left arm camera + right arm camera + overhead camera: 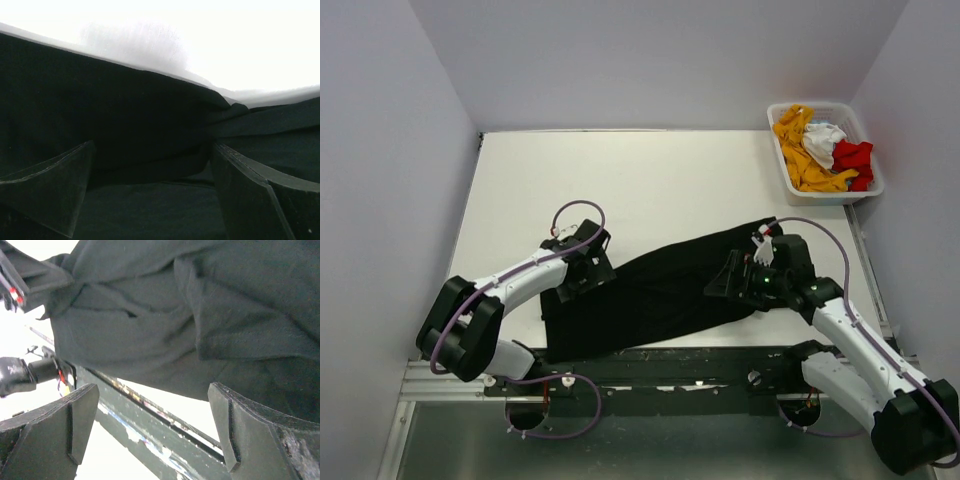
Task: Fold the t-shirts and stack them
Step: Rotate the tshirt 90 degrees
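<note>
The large black soft cloth t-shirt [660, 295] lies rumpled on the white table [670, 180], stretched on a slant from the near left toward the far right. It is not yet folded. Its long shape suits a grab at each end, and an arm sits at each.

The left gripper [582, 265] is at the shirt's left end. In its wrist view the fingers stand apart low over dark cloth with nothing pinched between them, likely lined up to take that edge. The right gripper [725, 280] is at the right part of the shirt, fingers also spread and empty. The cloth lies just beyond them, and the dark metal rail [150, 425] at the table's near edge shows through the gap.

Well apart in the far right corner, a white plastic slatted basket [825, 197] holds the orange-yellow t-shirt [798, 150], the white t-shirt [823, 145] and the red t-shirt [853, 158] in a heap, probably awaiting their turn.
</note>
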